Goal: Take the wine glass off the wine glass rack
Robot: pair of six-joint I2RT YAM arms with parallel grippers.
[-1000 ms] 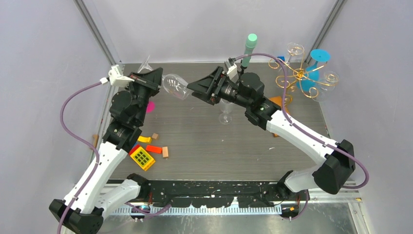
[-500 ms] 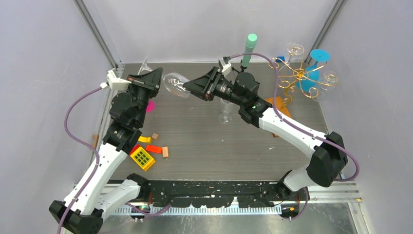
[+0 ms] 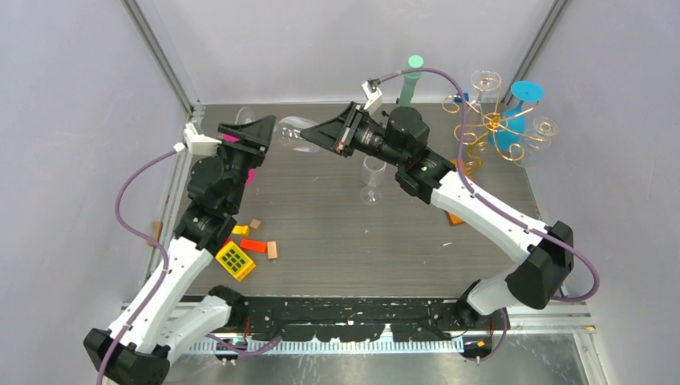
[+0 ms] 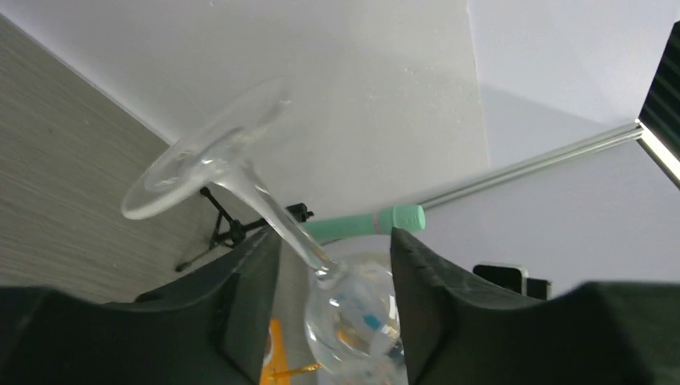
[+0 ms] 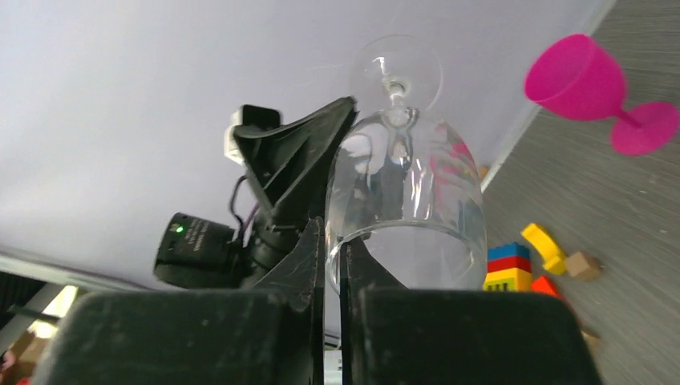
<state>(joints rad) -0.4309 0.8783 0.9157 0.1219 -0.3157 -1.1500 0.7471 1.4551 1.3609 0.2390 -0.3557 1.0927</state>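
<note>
Mid-air: right jaws clamp wine glass point(image 5: 405, 200) rim; left jaws open astride stem point(image 4: 273, 212).

A robotics lab test cell: 2 white-and-black arms point(image 3: 172, 269) are bolted at the near edge of a grey wood-grain surface point(image 3: 337, 233). Plain pale walls point(image 3: 321, 40) and aluminium posts point(image 3: 160, 56) at the far corners box it in. Purple cables point(image 3: 120, 200) loop off the arms, and toy blocks point(image 3: 235, 259) lie near the left edge.

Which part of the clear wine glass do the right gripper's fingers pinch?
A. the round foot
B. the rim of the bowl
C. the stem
B: in the right wrist view, the right gripper is closed on the bowl's rim of the wine glass.
</note>
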